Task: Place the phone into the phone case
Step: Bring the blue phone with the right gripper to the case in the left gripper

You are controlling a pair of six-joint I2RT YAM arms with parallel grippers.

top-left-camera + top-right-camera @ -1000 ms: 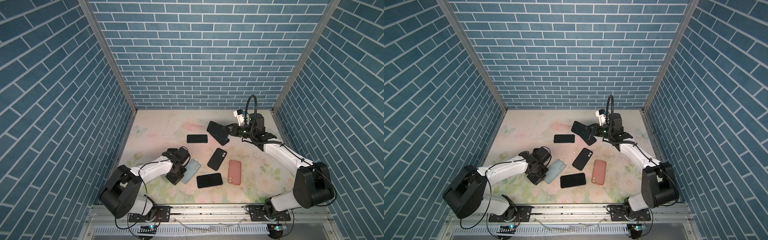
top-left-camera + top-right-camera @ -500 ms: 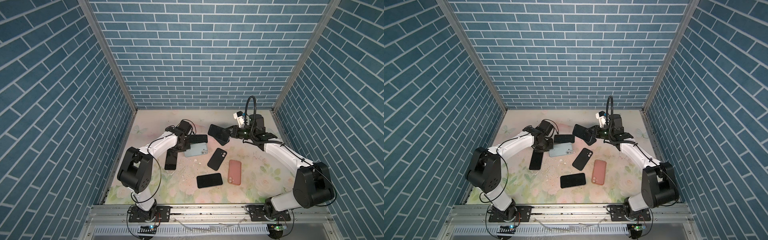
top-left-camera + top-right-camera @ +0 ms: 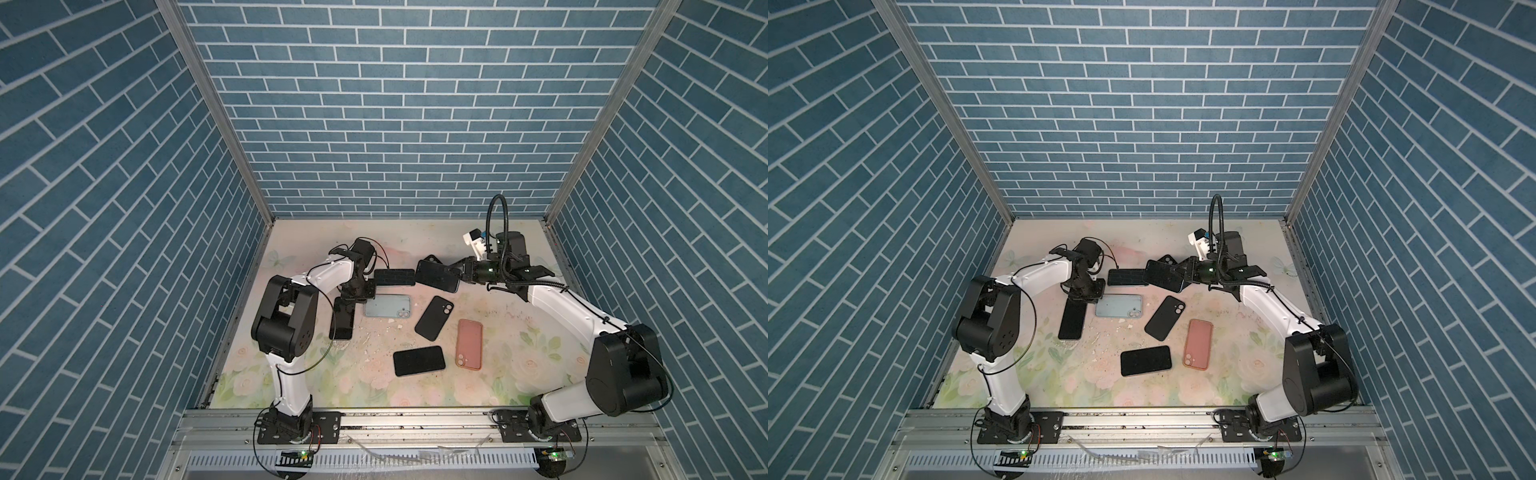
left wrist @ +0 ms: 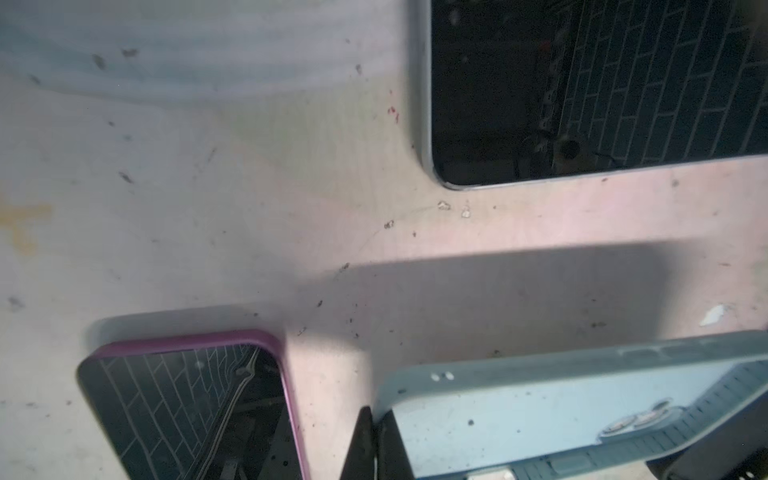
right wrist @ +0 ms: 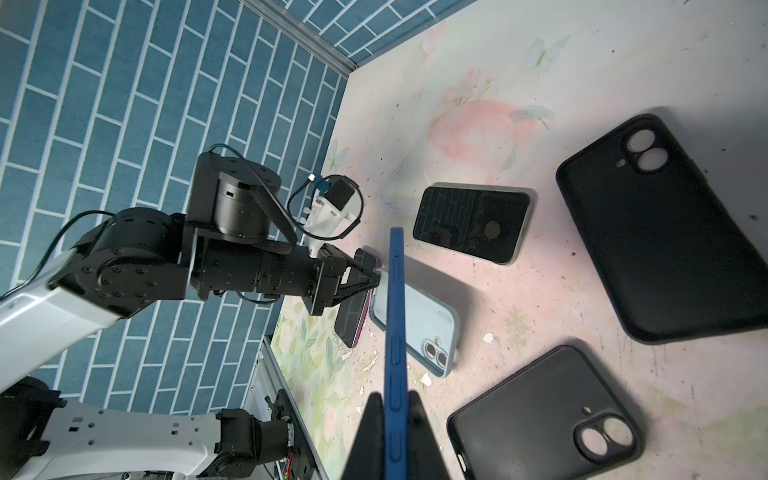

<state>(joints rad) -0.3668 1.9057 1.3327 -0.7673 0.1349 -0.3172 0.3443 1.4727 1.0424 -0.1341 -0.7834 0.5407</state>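
My right gripper (image 5: 394, 419) is shut on a blue-edged phone (image 5: 395, 316) and holds it off the table at the back, dark face up in both top views (image 3: 436, 276) (image 3: 1163, 276). A light blue case (image 3: 388, 306) (image 4: 540, 415) lies open side up with its camera hole showing. My left gripper (image 4: 371, 444) (image 3: 360, 296) is shut on the rim at that case's corner. An empty black case (image 3: 434, 318) (image 5: 544, 411) lies in the middle; another black case (image 5: 665, 232) lies by the held phone.
A purple-rimmed phone (image 3: 343, 320) (image 4: 187, 407) lies left of the light blue case. A grey-rimmed phone (image 3: 395, 276) (image 4: 582, 83) lies screen up behind it. A pink case (image 3: 469, 344) and a black phone (image 3: 419, 360) lie toward the front. Brick walls enclose the table (image 3: 316, 374).
My left gripper has gone from the front left to farther back, and the light blue case has moved back with it. The purple-rimmed phone now shows beside it. The right gripper's phone has tilted slightly.
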